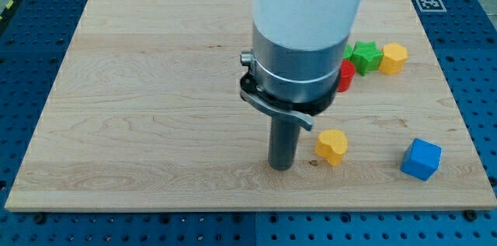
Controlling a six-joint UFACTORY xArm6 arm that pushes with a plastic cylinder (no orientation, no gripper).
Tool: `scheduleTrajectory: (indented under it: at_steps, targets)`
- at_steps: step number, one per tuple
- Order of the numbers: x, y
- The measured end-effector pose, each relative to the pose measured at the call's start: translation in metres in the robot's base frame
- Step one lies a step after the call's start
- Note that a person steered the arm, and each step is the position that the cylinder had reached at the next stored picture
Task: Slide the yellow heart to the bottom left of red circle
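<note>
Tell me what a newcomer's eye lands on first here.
The big white-and-grey arm at the view's centre, its dark rod ending in my tip on the wooden board. Just to the tip's right sits the yellow heart; the red circle peeks out behind the arm, above.

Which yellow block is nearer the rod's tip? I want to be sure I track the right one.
The yellow heart, just to the view's right of my tip. The other yellow block sits far up beside the green block.

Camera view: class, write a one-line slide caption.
My tip rests left of the yellow heart; the red circle sits above, partly hidden.
</note>
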State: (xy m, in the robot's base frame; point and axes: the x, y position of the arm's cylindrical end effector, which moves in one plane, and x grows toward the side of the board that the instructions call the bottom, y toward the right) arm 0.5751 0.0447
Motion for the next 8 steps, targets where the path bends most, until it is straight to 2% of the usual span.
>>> scheduleTrajectory:
  at_steps: [1,2,4,6,8]
  targets:
    - [0.0,0.034]
    - [-0.017,0.043]
    - [-0.003,0.056]
    - [-0.049,0.062]
    - [-0.002,0.081]
